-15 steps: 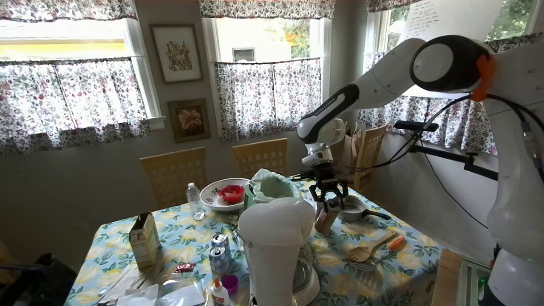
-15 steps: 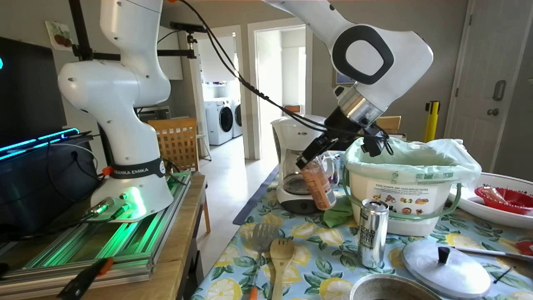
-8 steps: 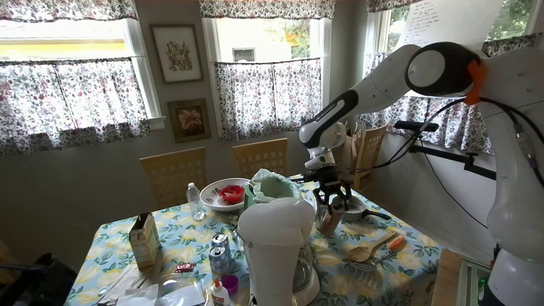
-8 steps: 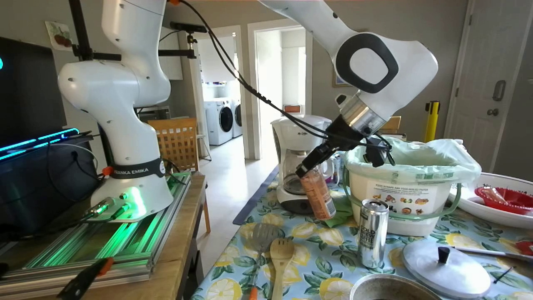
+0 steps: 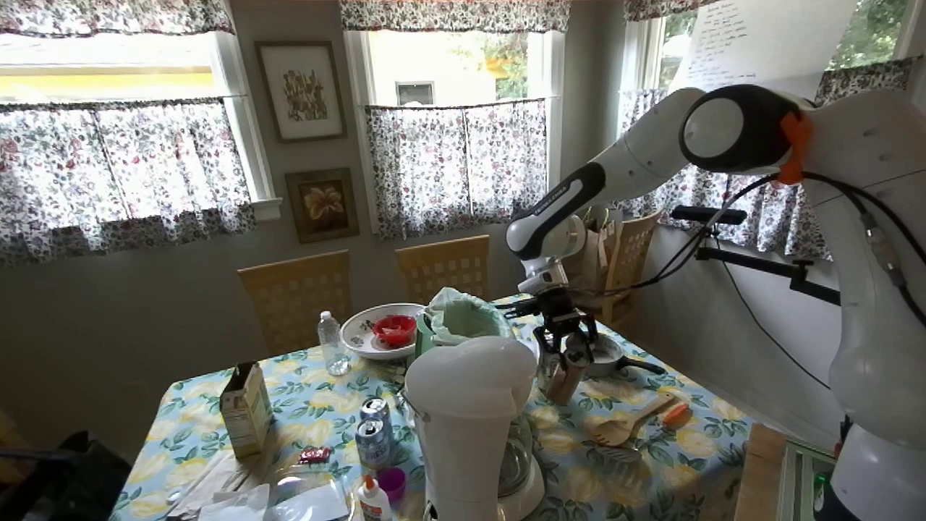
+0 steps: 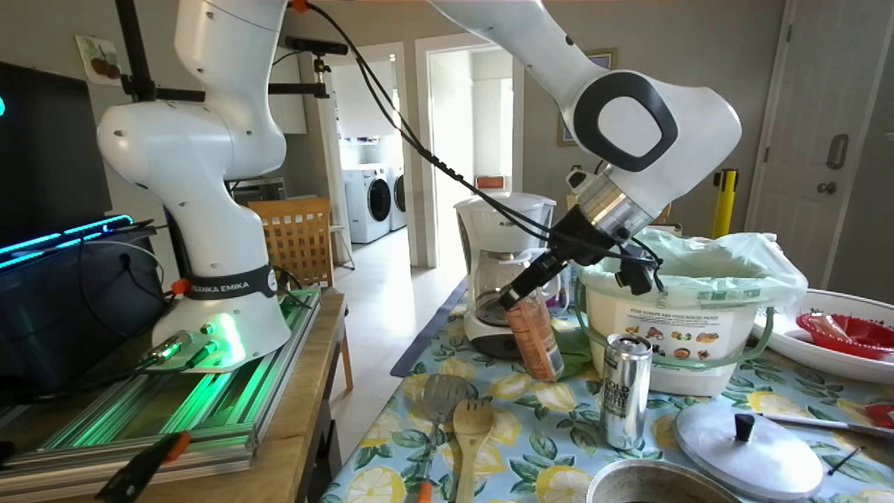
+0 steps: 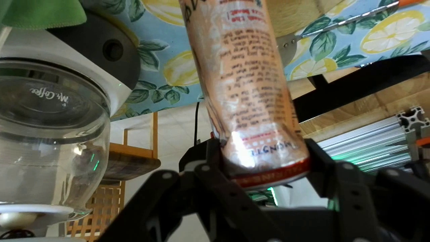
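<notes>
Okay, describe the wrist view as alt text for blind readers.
An orange cylindrical metal can with printed text, gripped near its red-rimmed end by a black two-fingered end effector. To the picture's left is a clear rounded glass carafe; behind the can spreads a blue lemon-print tablecloth.

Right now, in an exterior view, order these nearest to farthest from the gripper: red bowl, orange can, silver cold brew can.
1. Orange can: held tilted in the gripper.
2. Silver cold brew can: standing on the table in front of the bin.
3. Red bowl: in the white bowl, past the bin, at the picture's right edge.
</notes>
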Robot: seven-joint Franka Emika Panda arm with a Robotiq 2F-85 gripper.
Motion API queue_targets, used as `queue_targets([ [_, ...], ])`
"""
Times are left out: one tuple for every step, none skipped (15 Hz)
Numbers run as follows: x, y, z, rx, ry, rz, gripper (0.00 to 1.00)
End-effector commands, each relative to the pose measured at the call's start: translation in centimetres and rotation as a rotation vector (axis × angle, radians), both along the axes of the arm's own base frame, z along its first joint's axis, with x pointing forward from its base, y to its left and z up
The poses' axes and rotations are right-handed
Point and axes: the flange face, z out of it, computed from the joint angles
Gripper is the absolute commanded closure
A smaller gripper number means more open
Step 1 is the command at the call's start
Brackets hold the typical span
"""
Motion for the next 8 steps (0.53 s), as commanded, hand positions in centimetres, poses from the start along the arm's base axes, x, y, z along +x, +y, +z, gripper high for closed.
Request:
queue_targets([
  [0.8,-0.5,-0.9,0.014,0.013,0.066,0.63],
  [0.9,-0.4,-1.2,0.024,0.017,0.071,0.63],
  [0.9,-0.3,-1.5,0.029,0.018,0.077,0.63],
  [1.0,-0.2,-1.7,0.036,0.019,0.082,0.63],
  [1.0,-0.3,-1.9,0.043,0.018,0.087,0.63],
  [1.0,-0.3,-2.1,0.050,0.017,0.090,0.63],
  [1.0,-0.4,-2.2,0.055,0.015,0.093,0.63],
  [1.0,-0.5,-2.4,0.058,0.014,0.097,0.63],
])
